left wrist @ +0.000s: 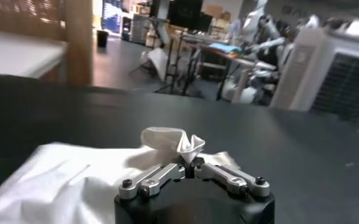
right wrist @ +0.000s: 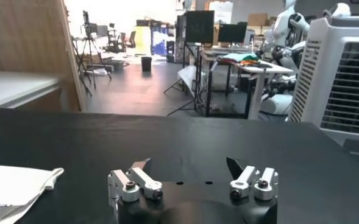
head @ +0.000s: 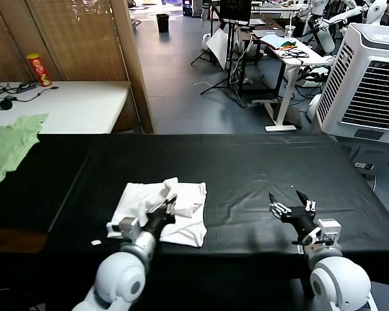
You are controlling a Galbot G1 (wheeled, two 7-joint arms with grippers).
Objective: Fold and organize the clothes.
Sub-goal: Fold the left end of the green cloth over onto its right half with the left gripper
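Note:
A white T-shirt (head: 181, 217) lies partly folded and crumpled on the black table (head: 246, 162), near the front edge and left of centre. My left gripper (head: 169, 205) is over it, shut on a bunched fold of the fabric. In the left wrist view the gripper (left wrist: 190, 164) pinches a raised peak of the cloth (left wrist: 170, 139), with the remainder of the shirt (left wrist: 63, 179) spread flat below. My right gripper (head: 292, 202) rests low over bare table at the front right, open and holding nothing. The right wrist view shows this gripper (right wrist: 188, 165) wide apart, and a corner of the shirt (right wrist: 11, 185) off to one side.
A light green cloth (head: 6, 146) hangs over the table's far left end. Behind it stands a white table (head: 71, 103) with a red can (head: 39, 69). A wooden post (head: 135, 65) rises behind the table, and a large white air cooler (head: 369, 84) stands at the right.

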